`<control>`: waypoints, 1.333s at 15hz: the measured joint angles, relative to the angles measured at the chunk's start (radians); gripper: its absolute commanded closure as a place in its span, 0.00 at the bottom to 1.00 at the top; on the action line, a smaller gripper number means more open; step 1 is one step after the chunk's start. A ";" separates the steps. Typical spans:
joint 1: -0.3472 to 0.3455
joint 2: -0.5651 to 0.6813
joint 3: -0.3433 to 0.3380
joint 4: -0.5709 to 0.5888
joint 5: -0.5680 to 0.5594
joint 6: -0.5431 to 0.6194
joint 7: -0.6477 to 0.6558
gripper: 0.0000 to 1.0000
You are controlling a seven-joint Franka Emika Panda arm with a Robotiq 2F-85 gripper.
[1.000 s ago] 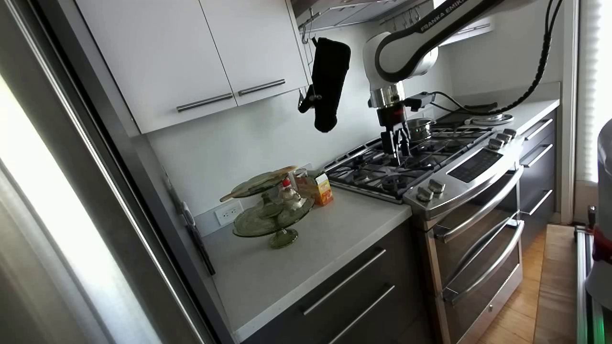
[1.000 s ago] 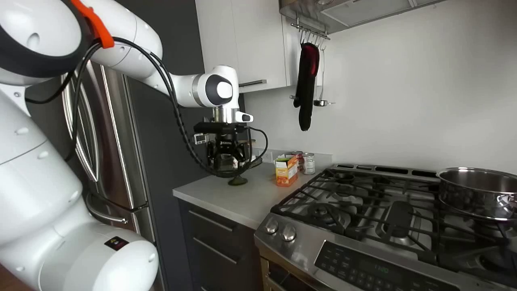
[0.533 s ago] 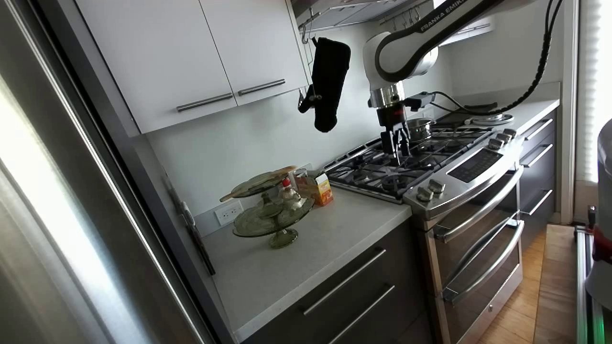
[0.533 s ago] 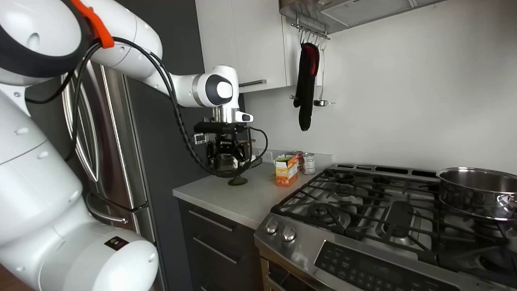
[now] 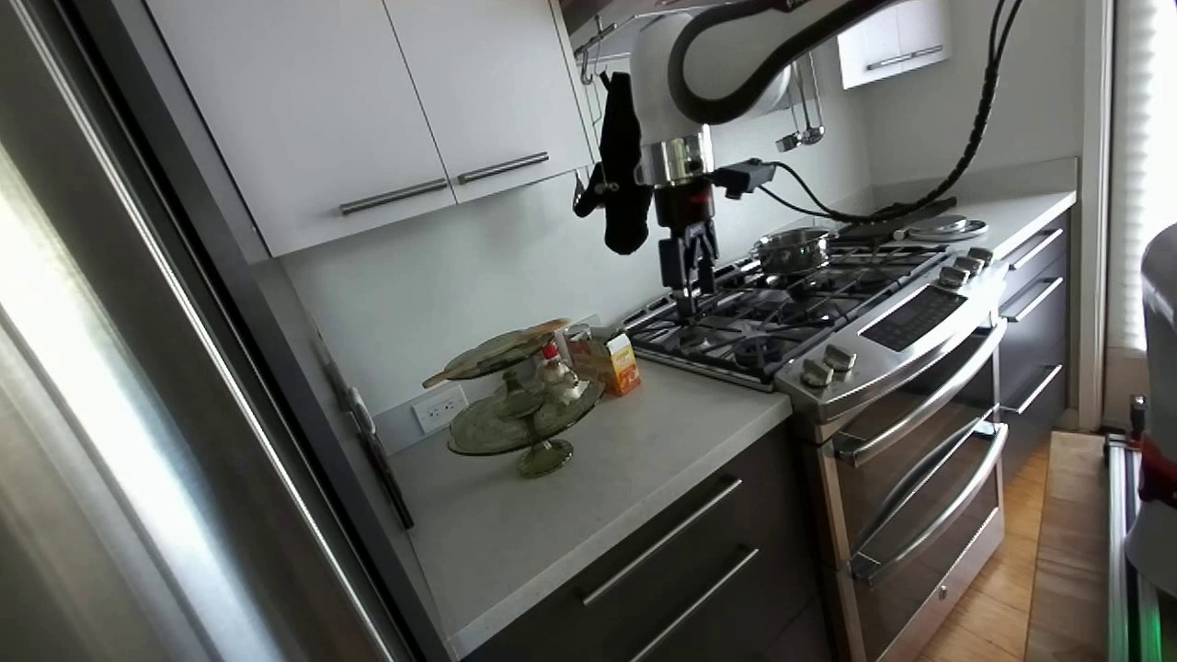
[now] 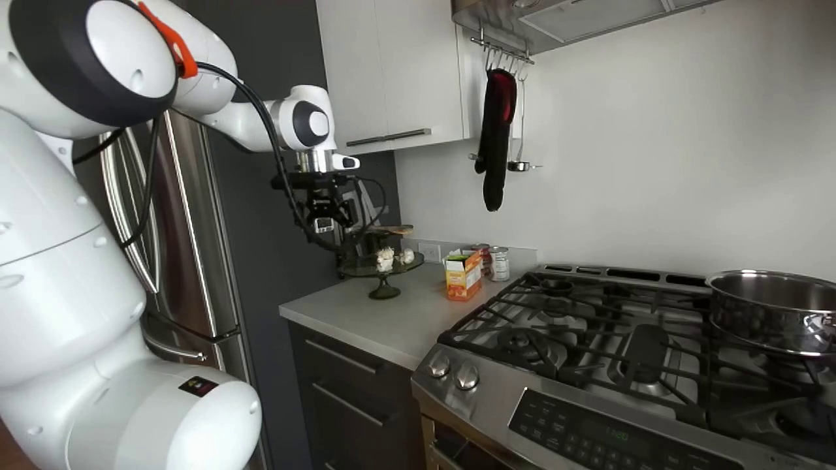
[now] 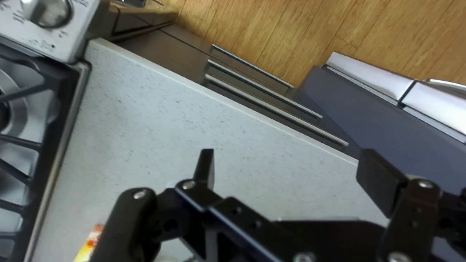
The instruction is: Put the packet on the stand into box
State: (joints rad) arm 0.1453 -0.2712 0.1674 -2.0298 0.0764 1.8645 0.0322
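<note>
The olive-grey stand [image 5: 492, 432] is on the counter, and also shows in an exterior view [image 6: 361, 267]. On its plate are small whitish items [image 6: 385, 259] and something with a red top [image 5: 551, 351]. I cannot tell which is the packet. The orange and yellow box [image 5: 623, 368] stands beside the stand, its top flaps up [image 6: 464, 277]; a corner shows in the wrist view [image 7: 88, 245]. My gripper [image 5: 690, 292] is in the air, apart from the stand and the box. In the wrist view its fingers are wide apart with nothing between [image 7: 285, 162].
The stove [image 6: 588, 339] with a steel pot [image 6: 771, 310] adjoins the counter [image 6: 418, 313]. Cans [image 6: 499, 263] stand behind the box. An oven mitt [image 6: 498, 137] hangs on the wall. Upper cabinets [image 5: 368, 110] and the fridge side [image 6: 261, 163] bound the space.
The arm and gripper have moved to the left in both exterior views, and a little upward in the view that had the stand covered. The stand's plate now shows there.
</note>
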 measured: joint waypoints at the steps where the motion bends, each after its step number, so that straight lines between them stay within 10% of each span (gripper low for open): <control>1: 0.014 0.023 0.024 0.042 0.004 0.000 0.036 0.00; 7: 0.038 0.201 0.119 0.294 -0.018 0.061 0.398 0.00; 20: 0.051 0.291 0.121 0.403 -0.022 0.096 0.506 0.00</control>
State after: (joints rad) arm 0.1960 0.0203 0.2885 -1.6271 0.0540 1.9609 0.5382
